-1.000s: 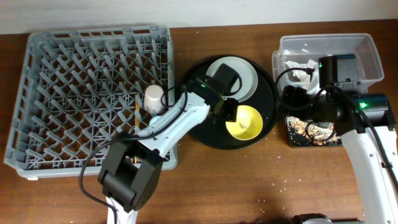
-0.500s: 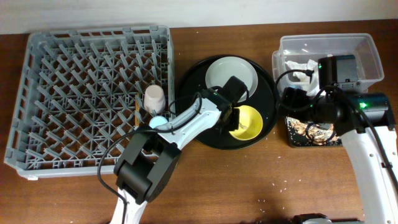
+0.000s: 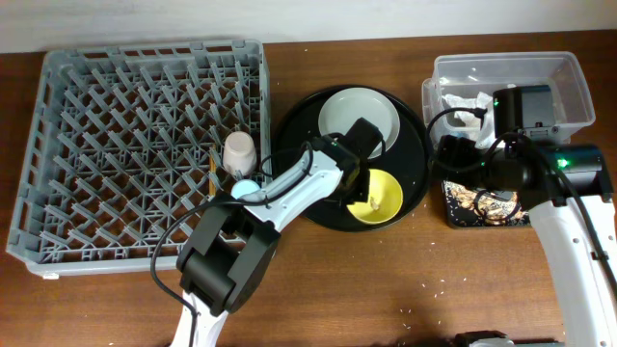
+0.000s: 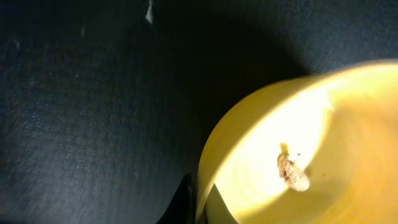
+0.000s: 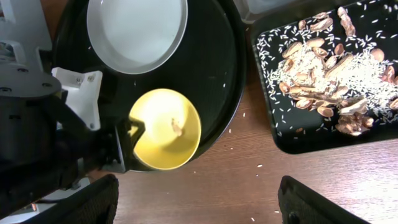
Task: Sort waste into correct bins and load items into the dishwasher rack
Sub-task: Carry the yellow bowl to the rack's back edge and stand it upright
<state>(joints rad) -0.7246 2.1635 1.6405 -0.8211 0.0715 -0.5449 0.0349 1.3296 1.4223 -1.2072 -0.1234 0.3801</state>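
Note:
The yellow bowl sits on the round black tray with one brown scrap inside it. My left gripper is shut on the bowl's left rim, one finger inside and one outside. The pale plate lies behind it on the same tray. In the dishwasher rack, the pink cup stands at the right side, and the light-blue cup is mostly hidden by my arm. My right gripper hangs open over bare table, by the black rectangular tray of food scraps.
The clear tub at the back right holds crumpled white napkins. A thin orange stick lies in the rack near the cups. Rice grains are scattered on the wooden table in front of the trays.
My left gripper came down over the round tray and closed on the yellow bowl's rim. The right arm has not moved.

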